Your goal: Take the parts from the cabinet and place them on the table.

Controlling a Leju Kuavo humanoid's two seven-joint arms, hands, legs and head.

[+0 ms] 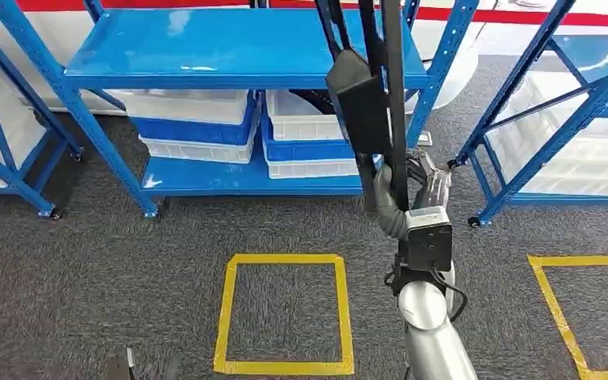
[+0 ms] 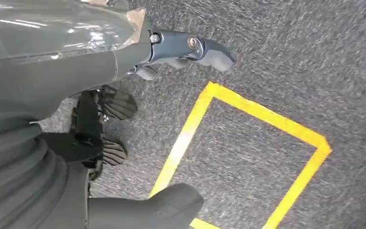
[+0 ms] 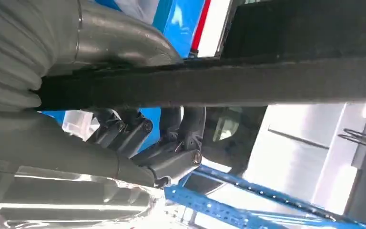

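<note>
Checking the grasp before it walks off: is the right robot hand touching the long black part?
Touching. In the right wrist view the right robot hand curls its fingers around the long black part; the head view agrees.

r arm raised fwd, right hand fingers curled round a long black part. left hand hangs low, fingers loosely bent, holding nothing.

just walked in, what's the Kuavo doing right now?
It stands facing the blue shelving rack with its right hand raised, gripping a long black part that reaches up past the shelf. White and blue bins sit stacked on the rack's lower shelf. The left hand hangs over the grey carpet near a yellow taped square, holding nothing. No table is in sight, so the part is not yet delivered.
</note>
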